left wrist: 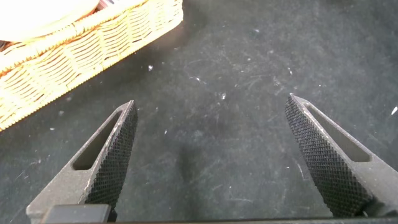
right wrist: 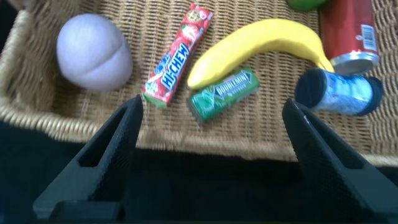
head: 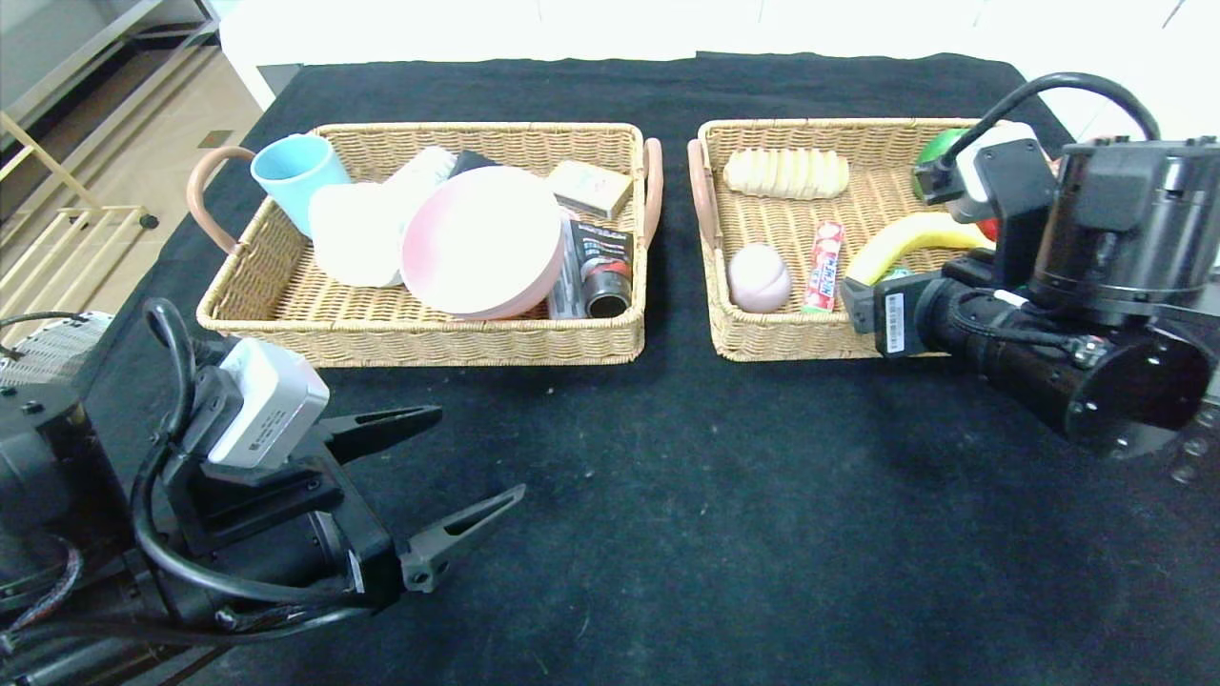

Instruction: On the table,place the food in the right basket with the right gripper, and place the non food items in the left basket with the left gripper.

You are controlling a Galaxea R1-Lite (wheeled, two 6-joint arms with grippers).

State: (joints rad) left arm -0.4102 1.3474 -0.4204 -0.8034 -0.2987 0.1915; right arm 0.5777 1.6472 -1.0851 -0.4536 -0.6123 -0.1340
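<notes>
The left basket (head: 286, 314) holds the pink bowl (head: 481, 238), tilted against other items, with a black case (head: 472, 160) showing behind it. The right basket (head: 762, 343) holds the bread loaf (head: 786, 173), the pink peach ball (head: 759, 277) and the red candy pack (head: 825, 265). The ball (right wrist: 93, 52) and the candy pack (right wrist: 177, 55) also show in the right wrist view. My left gripper (head: 480, 451) (left wrist: 211, 99) is open and empty above the black cloth (head: 724, 495), in front of the left basket. My right gripper (head: 863, 310) (right wrist: 213, 102) is open and empty over the right basket's front rim.
A light blue cup (head: 291, 171), white items and a small box (head: 591, 188) share the left basket. A banana (right wrist: 261, 43), green gum pack (right wrist: 224, 93), red can (right wrist: 348, 31), blue tube (right wrist: 339, 92) and green mango (head: 939, 152) lie in the right basket.
</notes>
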